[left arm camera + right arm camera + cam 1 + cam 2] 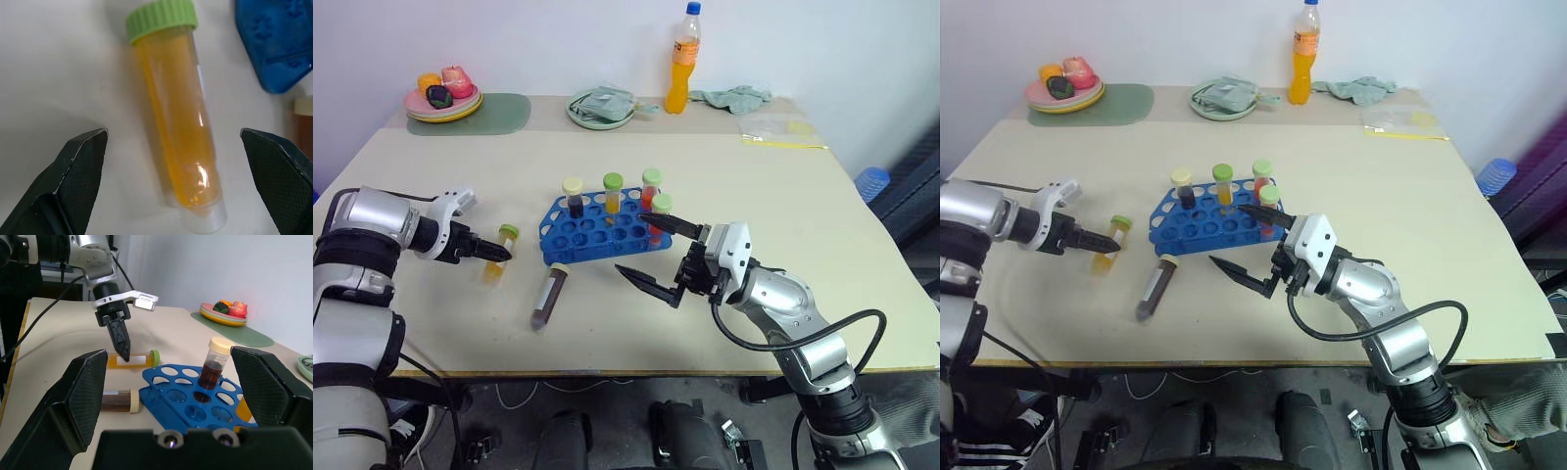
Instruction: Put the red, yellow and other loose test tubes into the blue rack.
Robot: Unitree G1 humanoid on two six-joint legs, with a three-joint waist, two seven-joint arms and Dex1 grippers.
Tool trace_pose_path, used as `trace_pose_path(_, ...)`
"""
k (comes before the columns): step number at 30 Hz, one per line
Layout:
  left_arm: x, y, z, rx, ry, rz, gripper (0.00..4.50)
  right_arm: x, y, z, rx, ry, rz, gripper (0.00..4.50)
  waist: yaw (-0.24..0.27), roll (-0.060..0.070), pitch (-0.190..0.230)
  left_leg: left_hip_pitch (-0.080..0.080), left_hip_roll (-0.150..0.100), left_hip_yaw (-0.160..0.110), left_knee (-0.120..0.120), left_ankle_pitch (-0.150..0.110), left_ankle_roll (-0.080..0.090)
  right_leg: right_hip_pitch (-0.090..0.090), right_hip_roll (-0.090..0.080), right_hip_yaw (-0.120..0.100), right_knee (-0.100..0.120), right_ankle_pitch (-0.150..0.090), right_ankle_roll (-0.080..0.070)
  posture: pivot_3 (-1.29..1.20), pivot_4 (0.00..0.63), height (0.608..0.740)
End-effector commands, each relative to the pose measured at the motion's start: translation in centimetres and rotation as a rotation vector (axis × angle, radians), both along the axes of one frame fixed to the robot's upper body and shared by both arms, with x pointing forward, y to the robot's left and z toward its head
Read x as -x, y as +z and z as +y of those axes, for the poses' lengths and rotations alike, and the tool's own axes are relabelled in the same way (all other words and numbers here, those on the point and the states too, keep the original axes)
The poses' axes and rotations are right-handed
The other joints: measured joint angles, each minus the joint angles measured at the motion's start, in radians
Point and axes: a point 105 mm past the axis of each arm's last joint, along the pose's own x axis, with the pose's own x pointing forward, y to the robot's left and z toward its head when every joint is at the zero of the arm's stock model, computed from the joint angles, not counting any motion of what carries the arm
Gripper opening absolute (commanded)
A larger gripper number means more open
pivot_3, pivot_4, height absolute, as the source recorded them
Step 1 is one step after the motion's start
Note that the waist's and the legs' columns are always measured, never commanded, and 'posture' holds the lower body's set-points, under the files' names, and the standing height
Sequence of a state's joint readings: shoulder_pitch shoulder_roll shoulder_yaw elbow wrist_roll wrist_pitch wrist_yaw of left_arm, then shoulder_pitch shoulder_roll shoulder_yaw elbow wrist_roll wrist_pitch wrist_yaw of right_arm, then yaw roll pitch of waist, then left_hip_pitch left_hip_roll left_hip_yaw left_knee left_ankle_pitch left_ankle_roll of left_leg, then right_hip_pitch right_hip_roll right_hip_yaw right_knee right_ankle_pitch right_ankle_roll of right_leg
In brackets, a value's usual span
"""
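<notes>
Since four capped tubes already stand upright, three along its far row and one nearer at the right end, the blue rack (597, 228) is partly loaded; it sits mid-table, long axis skewed, near rows of holes mostly free. Two loose tubes remain, both lying flat on the table (783, 196).

Yellow tube (499, 252): green cap, orange-yellow liquid, at the rack's 9 o'clock, clear of it. It lies cap toward the far edge, so a side pinch across the body is the natural grab. The left gripper (495, 254) is set up for exactly that: pointing down over the tube, fingers spread wide, one each side of the body in the left wrist view, not touching yet. My read: step in hand is the descent and close on this tube.

Dark tube (549, 296): cream cap, brown contents, at the rack's 7 o'clock, cap end just beside the rack's near corner. Untouched, likely next.

Right gripper (651, 257): at the rack's 4 o'clock, held above the table, fingers spread, nothing between them. Looks parked to stay clear, or ready to steady the rack.

Risk: round tube on a flat top can roll away if one finger lands first.

Far edge, 12 o'clock: orange drink bottle (681, 59), plates, cloth. Irrelevant.
</notes>
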State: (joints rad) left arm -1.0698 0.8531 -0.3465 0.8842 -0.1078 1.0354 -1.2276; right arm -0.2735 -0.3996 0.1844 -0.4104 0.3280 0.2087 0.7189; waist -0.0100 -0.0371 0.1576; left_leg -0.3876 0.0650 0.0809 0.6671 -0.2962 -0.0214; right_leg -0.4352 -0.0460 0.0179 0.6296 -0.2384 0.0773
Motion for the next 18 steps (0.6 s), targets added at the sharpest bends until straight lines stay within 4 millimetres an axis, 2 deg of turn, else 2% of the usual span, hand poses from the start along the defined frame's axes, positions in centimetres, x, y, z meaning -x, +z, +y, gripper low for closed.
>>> trace_pose_path(1, -0.8, 0.5, -0.3, -0.014, -0.002, -0.024, 4.50, 0.6, 1.2, 0.3, -0.027, 0.006, -0.049, 4.42, -0.001, 0.000, 0.000, 0.000, 0.000, 0.000, 0.000, 0.000, 0.000, 0.000, 0.000, 0.000, 0.000, 0.000, 0.000, 0.00, 0.150, 0.740)
trace_pose_path(2, -0.9, 0.3, -0.5, -0.005, 0.003, -0.019, 3.94, 0.6, 1.3, 0.4, -0.029, 0.003, -0.051, 4.50, -0.001, 0.000, 0.000, 0.000, 0.000, 0.000, 0.000, 0.000, 0.000, 0.000, 0.000, 0.000, 0.000, 0.000, 0.000, 0.00, 0.150, 0.740)
trace_pose_path(3, -1.0, 0.1, -0.6, 0.003, 0.011, -0.010, 3.63, 0.6, 1.4, 0.4, -0.031, 0.001, -0.053, 4.50, -0.001, 0.000, 0.000, 0.000, 0.000, 0.000, 0.000, 0.000, 0.000, 0.000, 0.000, 0.000, 0.000, 0.000, 0.000, 0.00, 0.150, 0.740)
trace_pose_path(5, -0.9, -0.2, -0.7, 0.013, 0.015, 0.007, 2.67, 0.6, 1.5, 0.5, -0.033, -0.003, -0.054, 4.50, -0.002, 0.000, 0.000, 0.000, 0.000, 0.000, 0.000, 0.000, 0.000, 0.000, 0.000, 0.000, 0.000, 0.000, 0.000, 0.00, 0.150, 0.740)
trace_pose_path(8, -0.7, -0.6, -0.5, 0.012, 0.020, 0.025, 1.12, 0.5, 1.6, 0.4, -0.030, -0.010, -0.055, 4.50, -0.002, 0.000, 0.000, 0.000, 0.000, 0.000, 0.000, 0.000, 0.000, 0.000, 0.000, 0.000, 0.000, 0.000, 0.000, 0.00, 0.150, 0.740)
trace_pose_path(9, -0.7, -0.6, -0.4, 0.008, 0.018, 0.023, 0.81, 0.5, 1.6, 0.4, -0.028, -0.011, -0.055, 4.50, -0.003, 0.000, 0.000, 0.000, 0.000, 0.000, 0.000, 0.000, 0.000, 0.000, 0.000, 0.000, 0.000, 0.000, 0.000, 0.00, 0.150, 0.740)
trace_pose_path(14, -2.4, 0.9, 1.3, -0.027, 0.120, -0.155, 0.79, 0.4, 1.6, 0.3, -0.025, -0.024, -0.054, 4.50, -0.004, 0.000, 0.000, 0.001, 0.000, -0.001, 0.000, 0.000, 0.000, 0.000, 0.000, 0.000, 0.001, 0.000, 0.000, 0.00, 0.150, 0.740)
trace_pose_path(16, -3.3, 2.3, 2.1, -0.024, 0.169, -0.281, 0.79, 0.2, 1.6, 0.1, -0.026, -0.036, -0.057, 4.50, -0.003, 0.000, 0.000, 0.001, 0.000, -0.002, 0.000, 0.000, 0.000, 0.000, 0.000, 0.000, 0.002, 0.001, 0.001, 0.00, 0.150, 0.740)
trace_pose_path(18, -4.3, 3.9, 2.1, 0.031, 0.172, -0.470, 0.79, 0.1, 1.6, 0.0, -0.027, -0.046, -0.056, 4.50, -0.005, 0.000, 0.000, 0.001, 0.000, -0.001, 0.000, 0.000, 0.000, 0.000, 0.000, 0.000, 0.002, 0.002, 0.003, 0.00, 0.150, 0.740)
